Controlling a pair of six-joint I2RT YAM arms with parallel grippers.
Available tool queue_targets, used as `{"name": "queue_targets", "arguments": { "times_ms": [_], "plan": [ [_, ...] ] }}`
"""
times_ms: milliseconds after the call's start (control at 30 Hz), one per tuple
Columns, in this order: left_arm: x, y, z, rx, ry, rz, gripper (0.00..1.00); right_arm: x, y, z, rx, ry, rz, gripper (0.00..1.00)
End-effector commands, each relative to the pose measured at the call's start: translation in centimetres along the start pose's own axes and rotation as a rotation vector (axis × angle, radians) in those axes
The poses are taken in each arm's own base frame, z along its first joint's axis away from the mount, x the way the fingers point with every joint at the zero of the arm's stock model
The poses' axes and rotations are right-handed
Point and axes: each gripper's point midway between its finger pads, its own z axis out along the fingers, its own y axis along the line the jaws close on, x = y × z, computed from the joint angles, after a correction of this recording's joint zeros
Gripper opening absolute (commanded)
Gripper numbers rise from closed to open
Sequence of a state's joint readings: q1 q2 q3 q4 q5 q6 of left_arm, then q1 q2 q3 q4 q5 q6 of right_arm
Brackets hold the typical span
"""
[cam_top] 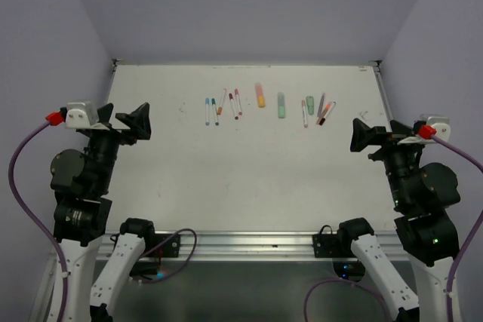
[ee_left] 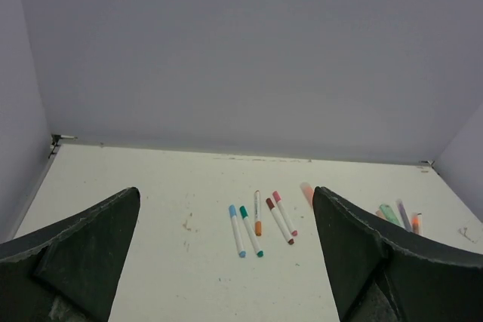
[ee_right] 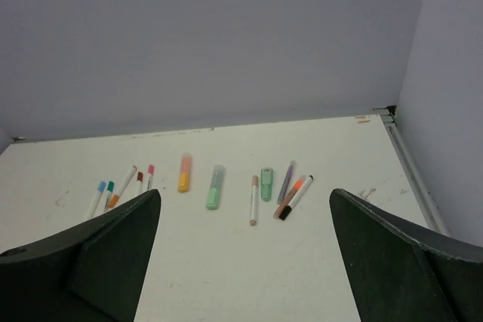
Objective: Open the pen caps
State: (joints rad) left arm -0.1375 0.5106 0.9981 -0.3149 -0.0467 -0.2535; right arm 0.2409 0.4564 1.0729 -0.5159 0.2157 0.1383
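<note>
I log left gripper (cam_top: pixel 124 120) and right gripper (cam_top: pixel 377 135) both gaping wide and empty, pens (cam_top: pixel 281 105) with pen caps (ee_left: pixel 243 212) on, rowed ahead and inboard of each claw, barrels pointing away, right claw nearer its end cluster.

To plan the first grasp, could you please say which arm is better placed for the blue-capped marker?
Likely left: the left end effector, open, is nearer the blue-capped marker; the right end effector lies much farther away.
</note>
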Motion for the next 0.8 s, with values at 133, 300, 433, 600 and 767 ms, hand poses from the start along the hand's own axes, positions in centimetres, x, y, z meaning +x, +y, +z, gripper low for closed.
{"name": "queue_targets", "arguments": {
  "times_ms": [133,300,433,600,767],
  "plan": [
    [1.2,-0.5,1.2,0.026,0.029,-0.036,1.00,0.8,0.4,0.9,-0.009,0.029,0.021,0.99],
    [4.8,0.0,2.9,0.002,0.154,-0.048,1.00,4.1,3.3,3.4,-0.119,0.170,0.083,0.99],
    [8.7,-0.2,4.0,0.008,0.274,-0.096,1.00,7.2,5.2,5.9,-0.171,0.301,0.140,0.98],
    [14.2,0.3,5.8,-0.023,0.432,-0.143,1.00,11.3,6.2,9.6,-0.147,0.470,0.181,0.99],
    [19.7,1.0,7.6,-0.055,0.613,-0.155,1.00,17.0,7.2,14.2,-0.140,0.625,0.176,0.98]
  ]
}}
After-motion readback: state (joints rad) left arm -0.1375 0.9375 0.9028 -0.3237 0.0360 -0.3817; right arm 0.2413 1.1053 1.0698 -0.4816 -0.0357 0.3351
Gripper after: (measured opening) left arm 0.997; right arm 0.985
